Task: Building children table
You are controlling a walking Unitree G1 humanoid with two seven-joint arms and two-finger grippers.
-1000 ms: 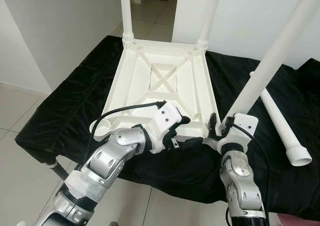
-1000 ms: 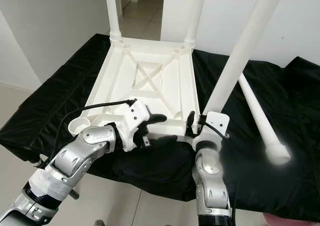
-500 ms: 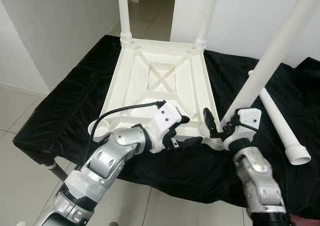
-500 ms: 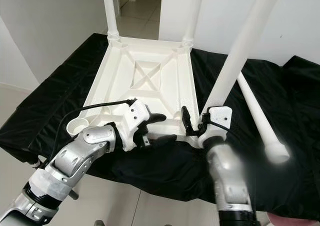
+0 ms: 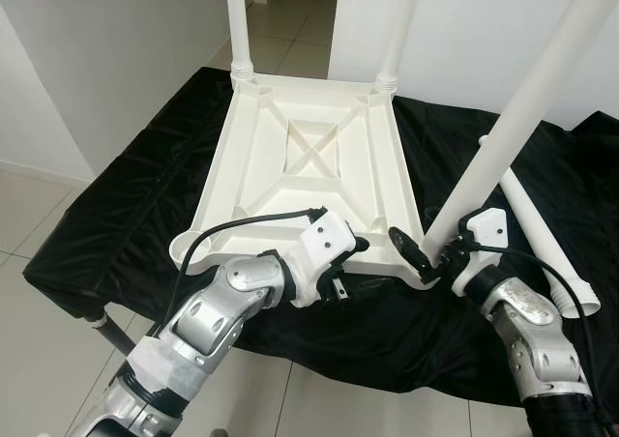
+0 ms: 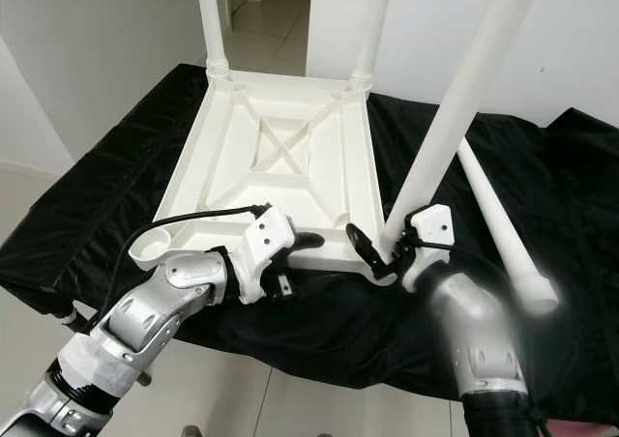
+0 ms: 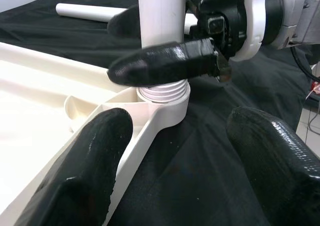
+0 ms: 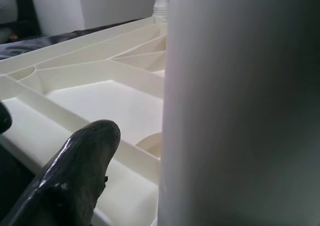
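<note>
1. One upturned white tabletop [image 5: 309, 166] lay on one black cloth [image 5: 126, 205].
2. Three legs [image 5: 237, 21] stood fitted.
3. One loose leg [image 5: 542, 244] lay apart.
4. One socket [image 5: 193, 248] was open.

silver arms [image 5: 218, 311] | white wrist housings | black cables | black jaws

The right gripper [image 5: 424, 251] now reaches the near-right leg [image 5: 527, 108] from the lower right of the frame, its forearm swung out from straight below. Its fingers [image 7: 165, 63] sit at the leg's threaded base. The left gripper [image 5: 340, 263] sits slightly lower along the tabletop's [image 5: 309, 157] near edge.
</note>
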